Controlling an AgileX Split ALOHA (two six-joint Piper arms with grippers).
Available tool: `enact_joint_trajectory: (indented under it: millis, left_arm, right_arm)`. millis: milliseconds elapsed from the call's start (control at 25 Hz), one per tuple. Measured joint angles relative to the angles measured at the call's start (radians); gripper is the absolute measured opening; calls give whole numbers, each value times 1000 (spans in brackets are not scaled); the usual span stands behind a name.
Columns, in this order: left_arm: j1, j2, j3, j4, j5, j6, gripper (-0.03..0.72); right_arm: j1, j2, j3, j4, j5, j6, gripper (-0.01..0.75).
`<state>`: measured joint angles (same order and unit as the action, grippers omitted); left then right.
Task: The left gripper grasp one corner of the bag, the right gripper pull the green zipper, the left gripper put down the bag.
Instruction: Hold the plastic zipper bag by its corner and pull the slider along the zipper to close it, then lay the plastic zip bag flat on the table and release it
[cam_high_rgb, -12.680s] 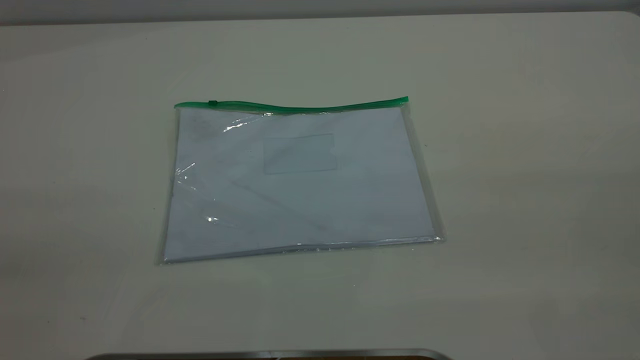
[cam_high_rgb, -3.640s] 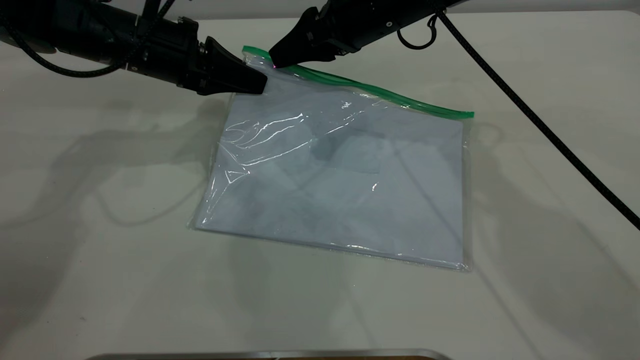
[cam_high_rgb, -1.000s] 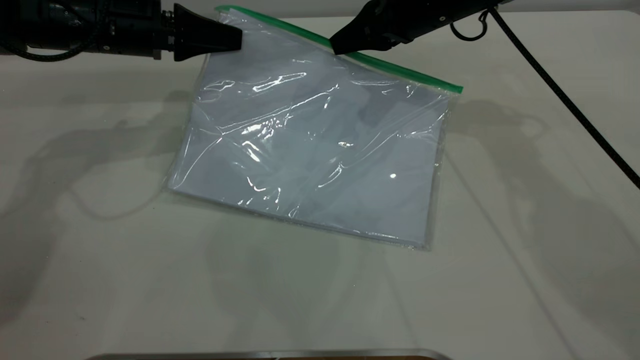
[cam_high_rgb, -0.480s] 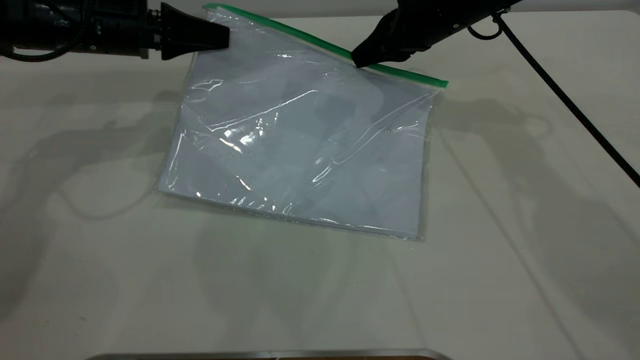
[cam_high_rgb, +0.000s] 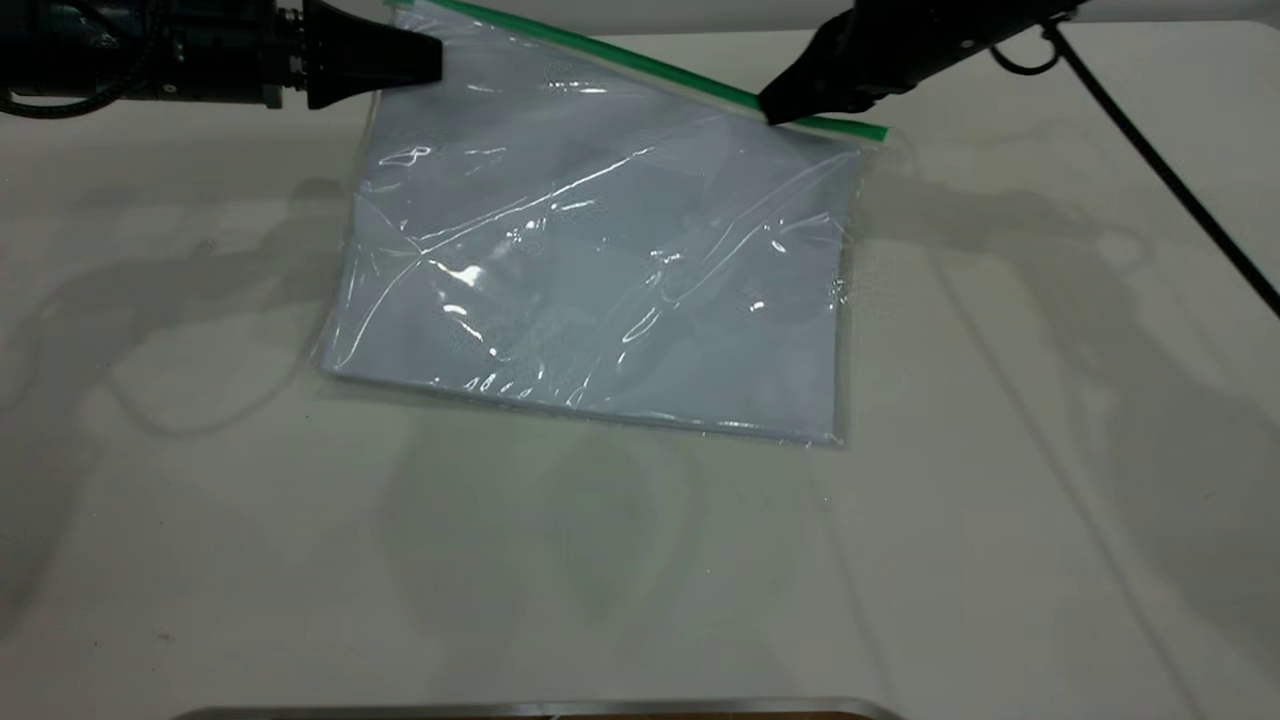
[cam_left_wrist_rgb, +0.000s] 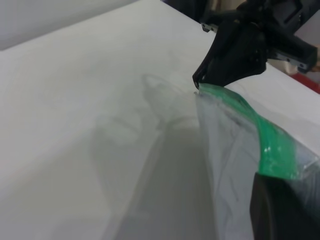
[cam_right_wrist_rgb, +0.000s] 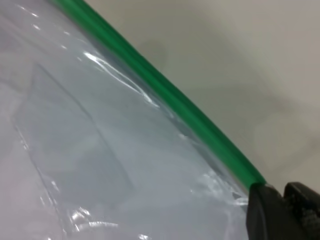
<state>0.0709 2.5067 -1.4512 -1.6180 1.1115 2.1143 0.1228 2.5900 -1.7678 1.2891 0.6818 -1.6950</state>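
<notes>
With the black ribbed left tool (cam_high_rgb: 425, 62) pinching the clear plastic bag (cam_high_rgb: 600, 260) by its corner (cam_high_rgb: 400, 20) and the black tapered right tool (cam_high_rgb: 778, 108) closed on the thin green zipper (cam_high_rgb: 640, 66) near its far end, I think one more pull could slip the corner free.

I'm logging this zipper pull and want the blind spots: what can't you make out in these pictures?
- The green zipper slider: hidden under the right gripper in every view.
- The bag corner held by the left gripper: cut off by the exterior view's top edge.
- Printing on the paper: washed out by glare and creases.
</notes>
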Motion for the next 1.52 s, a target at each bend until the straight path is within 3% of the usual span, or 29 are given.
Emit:
enact_joint_trajectory:
  millis: [440,1080,1200,1320,1400,1520]
  left_arm:
    - [5,0,0,-4,1,2,53]
    - [7,0,0,-3,4,1,53]
    - [7,0,0,1,4,1,53]
    - [-4,0,6,6,-22,-2,53]
    - [-26,0,15,0,-81,-17,56]
    - [-71,18,19,-11,-181,-80,83]
  right_arm:
    - [-54,0,0,-27,-8,0,58]
    - [-74,1,0,-53,-13,56,78]
    - [-74,1,0,-46,-20,92,159]
    - [-71,-11,0,-47,-3,135,311]
    - [-60,-38,1,-49,89,156,411]
    - [-31,-113,1,-40,258,189,476]
